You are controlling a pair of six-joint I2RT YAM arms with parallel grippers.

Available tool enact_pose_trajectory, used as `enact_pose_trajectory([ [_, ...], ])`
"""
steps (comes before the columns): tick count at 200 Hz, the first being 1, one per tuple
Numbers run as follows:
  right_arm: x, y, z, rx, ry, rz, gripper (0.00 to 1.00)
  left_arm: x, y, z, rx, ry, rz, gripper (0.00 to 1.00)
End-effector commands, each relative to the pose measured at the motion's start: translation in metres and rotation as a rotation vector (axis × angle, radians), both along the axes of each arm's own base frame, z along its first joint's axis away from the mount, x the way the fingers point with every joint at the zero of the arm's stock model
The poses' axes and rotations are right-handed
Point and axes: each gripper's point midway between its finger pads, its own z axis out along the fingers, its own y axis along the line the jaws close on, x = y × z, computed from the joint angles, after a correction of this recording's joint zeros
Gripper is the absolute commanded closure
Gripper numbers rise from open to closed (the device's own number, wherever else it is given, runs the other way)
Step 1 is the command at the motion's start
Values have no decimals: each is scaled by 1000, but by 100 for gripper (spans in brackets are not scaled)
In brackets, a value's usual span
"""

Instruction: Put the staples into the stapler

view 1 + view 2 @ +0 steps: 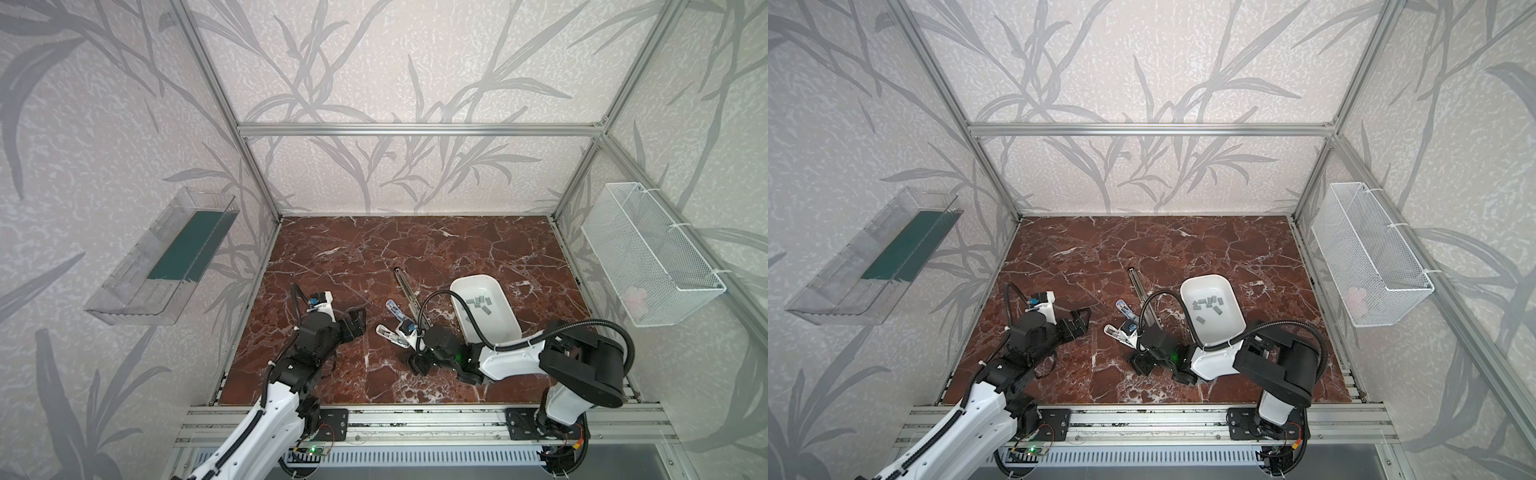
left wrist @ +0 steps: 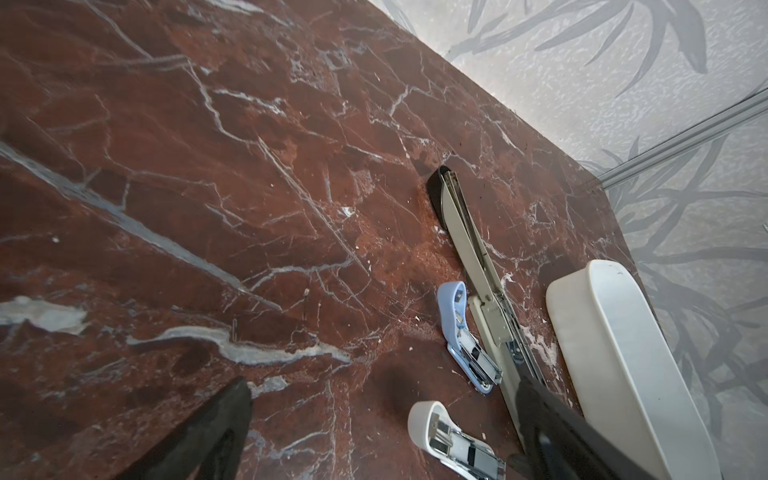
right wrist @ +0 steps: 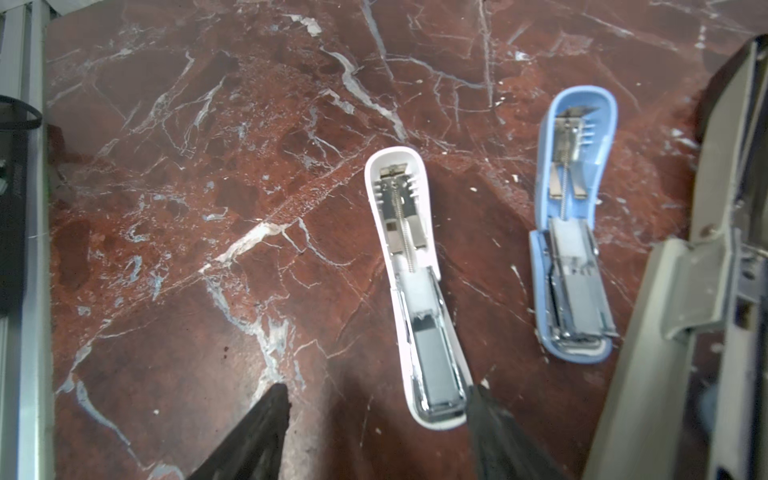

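**lift away without nudging the strip**

the right claw (image 3: 378, 390) stands apart and grips nothing, one finger just beside the magazine end of the small white plastic stapler (image 3: 415, 291), which lies hinged open on the table. a flat grey strip (image 3: 434, 365) appears to sit in its metal channel. the loose staples (image 1: 478, 302) lie in the white oval plastic tray (image 1: 500, 328). the step looks like letting go: rise straight up so neither finger drags the strip, and check it lies flat before closing. the left claw (image 2: 382, 382), wide apart and empty, could steady the base.
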Motion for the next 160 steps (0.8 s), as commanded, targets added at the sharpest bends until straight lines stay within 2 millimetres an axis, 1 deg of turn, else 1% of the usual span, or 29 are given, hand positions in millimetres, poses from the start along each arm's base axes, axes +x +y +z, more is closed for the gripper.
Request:
enact_pose_trajectory([
  [1, 2, 15, 0, 24, -36, 44, 27, 1, -7, 1, -67, -14, -14, 1],
  [14, 1, 16, -4, 13, -35, 58, 26, 0, -11, -1, -84, -17, -33, 1],
  [33, 1, 12, -9, -4, -40, 56, 26, -3, -18, -4, -110, -7, -67, 1],
  [51, -1, 8, -10, -12, -45, 57, 27, -5, -17, -7, -99, 6, -69, 1],
  [72, -4, 7, -11, -5, -39, 67, 31, -5, -17, -4, -95, -7, -73, 1],
  [102, -5, 4, -8, 6, -41, 64, 31, -4, -18, -6, -90, -8, -80, 1],
  [118, -2, 2, -3, 4, -51, 44, 30, -3, -18, -9, -84, -5, -81, 1],
  [137, 4, 3, -3, -3, -58, 17, 30, -1, -17, -10, -61, 2, -83, 1],
  [160, 13, 6, -4, 6, -54, -37, 33, 2, -19, -10, -53, 8, -89, 1],
])
